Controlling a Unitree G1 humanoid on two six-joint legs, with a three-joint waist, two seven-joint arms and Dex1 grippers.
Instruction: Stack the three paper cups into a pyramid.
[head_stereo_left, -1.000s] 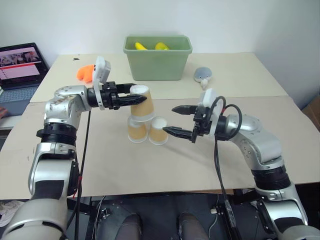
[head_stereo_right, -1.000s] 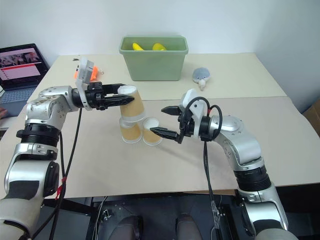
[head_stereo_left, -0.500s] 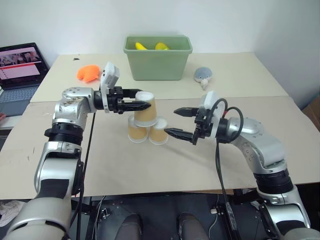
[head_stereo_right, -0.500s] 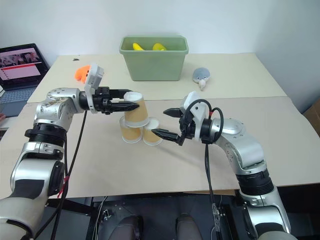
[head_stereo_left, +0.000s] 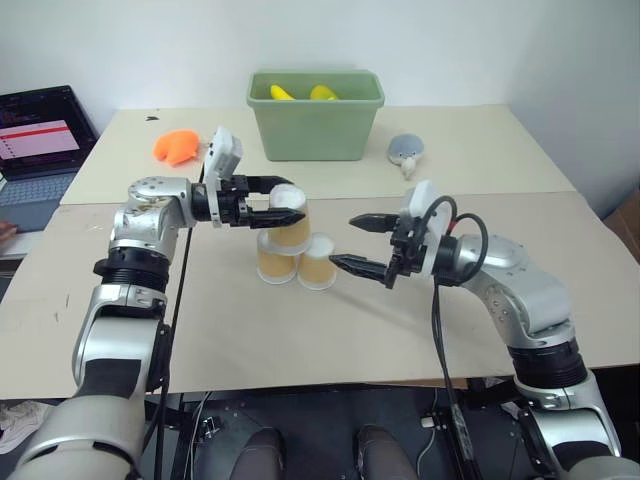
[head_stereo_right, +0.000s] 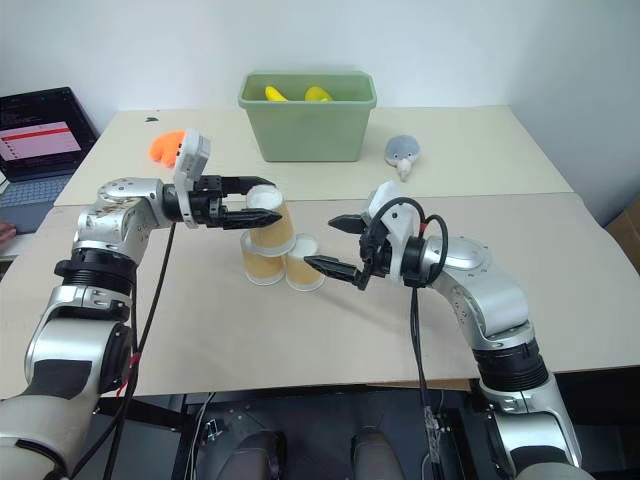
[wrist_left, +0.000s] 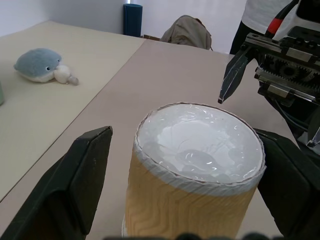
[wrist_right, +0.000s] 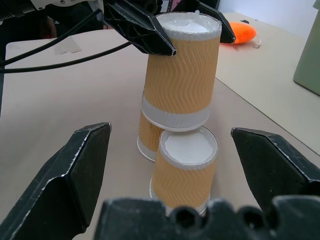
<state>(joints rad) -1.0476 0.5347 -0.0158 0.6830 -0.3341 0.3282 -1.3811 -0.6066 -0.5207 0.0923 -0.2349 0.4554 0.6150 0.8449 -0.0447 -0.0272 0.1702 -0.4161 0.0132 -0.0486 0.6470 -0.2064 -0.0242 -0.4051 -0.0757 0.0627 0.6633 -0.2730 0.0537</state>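
The three paper cups are thin-walled, light and easy to crush or knock over, so my judgement is that any hold belongs on the ribbed sidewall near the closed end, with a soft squeeze from two opposite sides; a pinch lower down would flatten the open mouth. They would also slide easily on the smooth table (head_stereo_left: 330, 330) if nudged.

Each cup is tapered, with tan-orange wavy-ribbed sides and a white band at the rim, and each stands upside down with its white base up. Taking the green bin (head_stereo_left: 316, 115) as landmark: the two base cups stand on the table in front of it, toward the robot, touching side by side, the left base cup (head_stereo_left: 274, 262) and the right base cup (head_stereo_left: 318, 262). The top cup (head_stereo_left: 289, 217) sits on them, resting mainly over the left base cup and leaning on the edge of the right one (how well centred it is I cannot tell).

The left gripper (head_stereo_left: 272, 198) reaches in level from the left, its fingers spread either side of the top cup's upper end; in the left wrist view the left pad stands clear of the wall, though the right one is against it, so the cup is let go. The right gripper (head_stereo_left: 362, 243) hovers just right of the pyramid, fingers wide apart, holding nothing.
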